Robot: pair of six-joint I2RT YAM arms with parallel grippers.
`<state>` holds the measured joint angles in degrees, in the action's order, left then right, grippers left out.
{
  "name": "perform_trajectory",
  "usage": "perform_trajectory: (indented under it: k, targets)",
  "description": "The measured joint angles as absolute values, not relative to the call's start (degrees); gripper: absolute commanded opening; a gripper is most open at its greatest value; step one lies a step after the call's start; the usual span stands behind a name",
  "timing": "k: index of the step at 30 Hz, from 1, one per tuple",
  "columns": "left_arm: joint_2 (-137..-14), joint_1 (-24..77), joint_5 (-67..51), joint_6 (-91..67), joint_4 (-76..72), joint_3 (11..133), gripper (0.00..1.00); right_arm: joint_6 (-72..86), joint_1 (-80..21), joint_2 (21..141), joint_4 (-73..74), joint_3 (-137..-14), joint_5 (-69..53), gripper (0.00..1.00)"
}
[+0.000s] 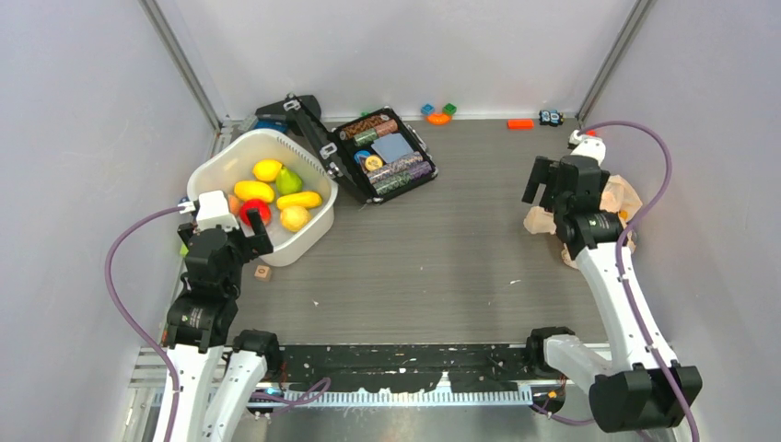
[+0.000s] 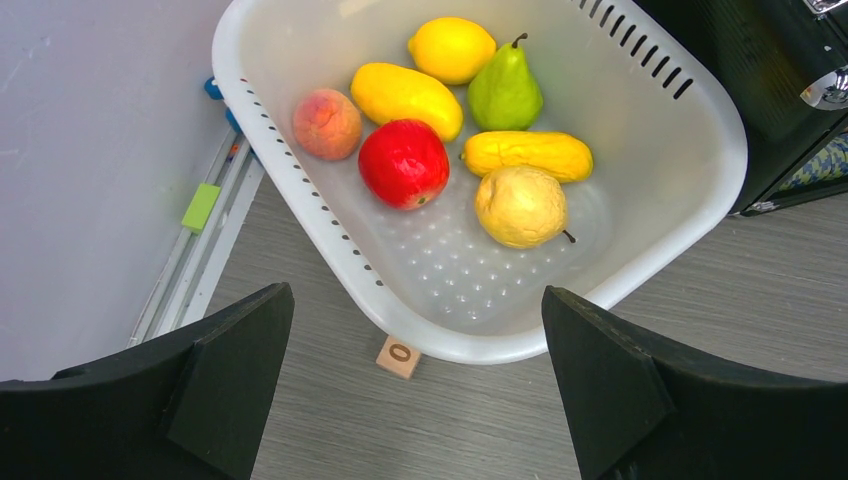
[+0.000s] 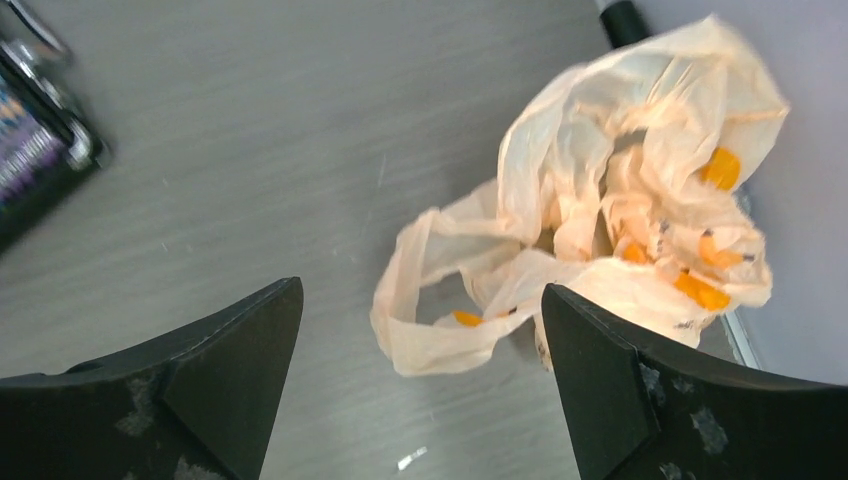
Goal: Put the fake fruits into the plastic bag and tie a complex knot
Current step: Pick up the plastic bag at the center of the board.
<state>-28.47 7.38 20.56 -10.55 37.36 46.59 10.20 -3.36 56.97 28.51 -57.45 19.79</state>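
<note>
**Desk:** What does the top view give you?

**Me:** My left arm [image 1: 207, 262] is at the near corner of the tub [image 1: 314, 234]. All the fruits [image 1: 276, 189] lie inside it, so nothing is bagged yet. My right arm [image 1: 603, 267] reaches to the far right, over the bag [image 1: 628, 195], which lies crumpled by the right wall. Tub and bag are well apart, with bare tabletop [image 1: 442, 258] between them.

**Desk:** And the left wrist?

**Me:** The left fingers [image 2: 225, 380] are spread wide with nothing between them, hovering over the tub's near rim. The apple [image 2: 404, 163] is the closest fruit, packed in among a peach [image 2: 326, 123] and the yellow ones. A small block [image 2: 399, 356] sits just beside the tub's near wall.

**Desk:** What worries you there?

**Me:** The fruits look glossy and round, so I judge an off-centre pinch could squirt one out. The neighbours are close enough for a finger to land on the wrong fruit. If I come in low, I could also catch the rim and shove the tub.

**Desk:** Right wrist?

**Me:** The right fingers [image 3: 210, 380] are wide apart and empty too, just left of the bag. One handle loop [image 3: 430, 355] lies toward me. I cannot find the mouth, because the bag has collapsed on itself.

**Desk:** So what is the risk?

**Me:** The film looks thin. I may pinch a single layer and drag the whole bag rather than open it, or tear it. It also lies close to the wall, which leaves little room for the outer finger. If the mouth won't hold open, a released fruit lands on the tabletop and rolls.
</note>
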Motion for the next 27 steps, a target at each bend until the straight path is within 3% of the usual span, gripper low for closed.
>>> perform_trajectory:
  k: [9,17,27]
  targets:
    - [-28.3,7.5,20.5,-10.6,37.4,46.6,0.99,9.2,-4.6,63.6,39.5,-57.5,17.5,0.95]
    - [-28.2,7.5,20.5,-10.6,37.4,46.6,0.99,11.4,-7.3,60.6,40.1,-55.2,25.8,0.96]
    - [-28.2,7.5,20.5,-10.6,37.5,46.6,0.99,13.8,-13.0,67.5,35.8,-51.7,35.6,0.98]
